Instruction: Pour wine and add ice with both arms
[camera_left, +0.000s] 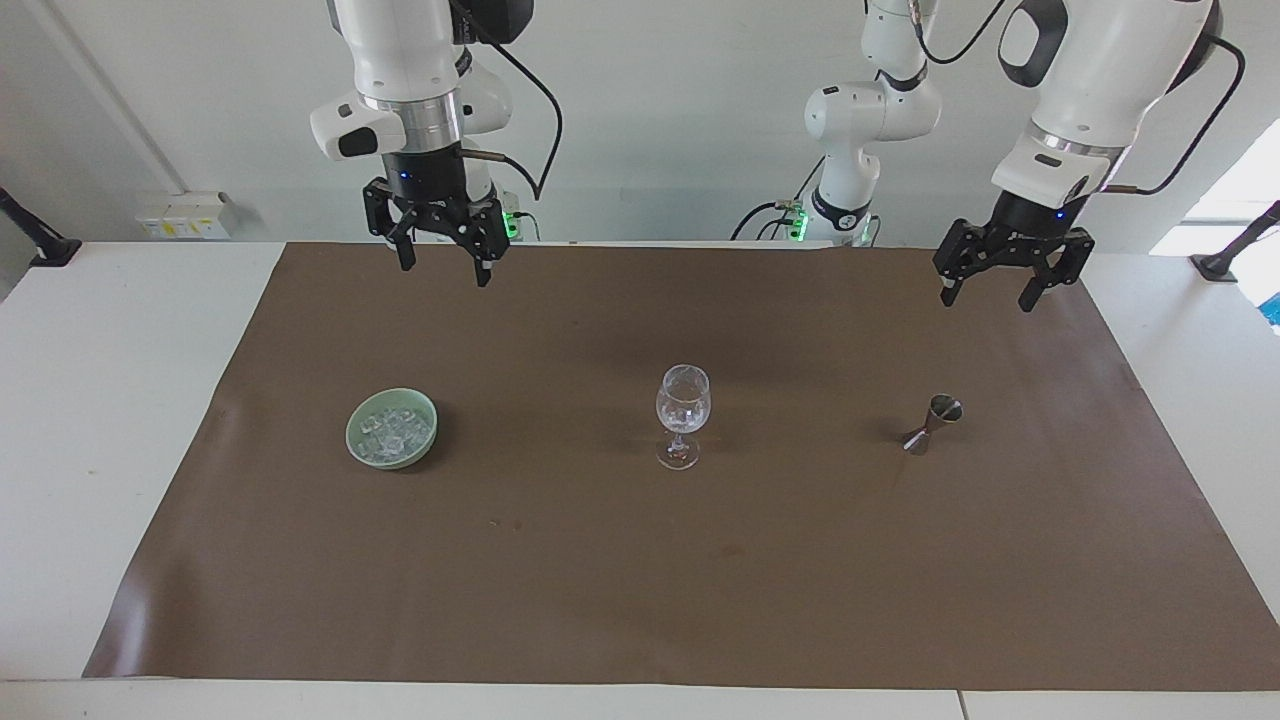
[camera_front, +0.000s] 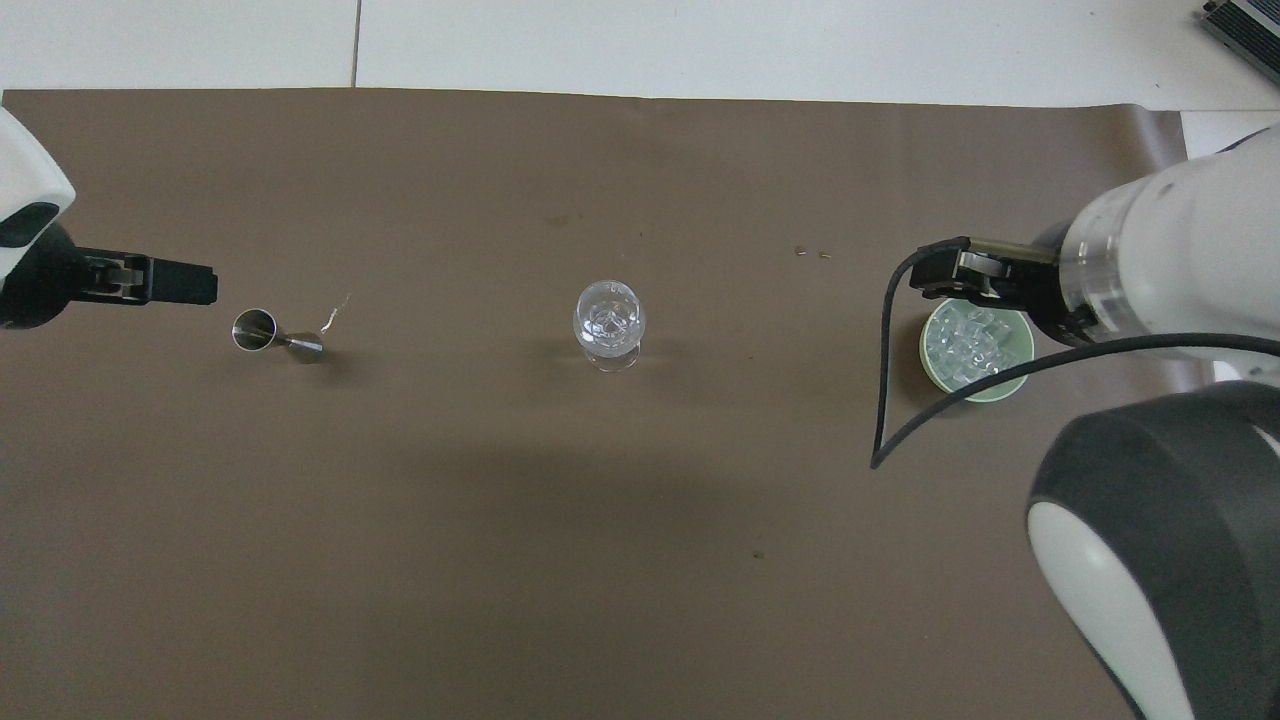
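A clear stemmed wine glass (camera_left: 683, 415) stands mid-mat with a few pieces of ice (camera_left: 684, 408) in its bowl; it also shows in the overhead view (camera_front: 608, 322). A green bowl (camera_left: 355, 440) holds several more ice cubes (camera_front: 968, 338), toward the right arm's end. A small metal jigger (camera_left: 936, 421) stands toward the left arm's end. My right gripper (camera_left: 441, 262) is open and empty, high over the mat near the green bowl. My left gripper (camera_left: 988, 290) is open and empty, high over the mat near the jigger.
A brown mat (camera_left: 700, 570) covers most of the white table (camera_left: 110, 420). Two tiny specks (camera_front: 811, 252) lie on the mat between the glass and the bowl. A loose black cable (camera_front: 885, 400) hangs from the right wrist.
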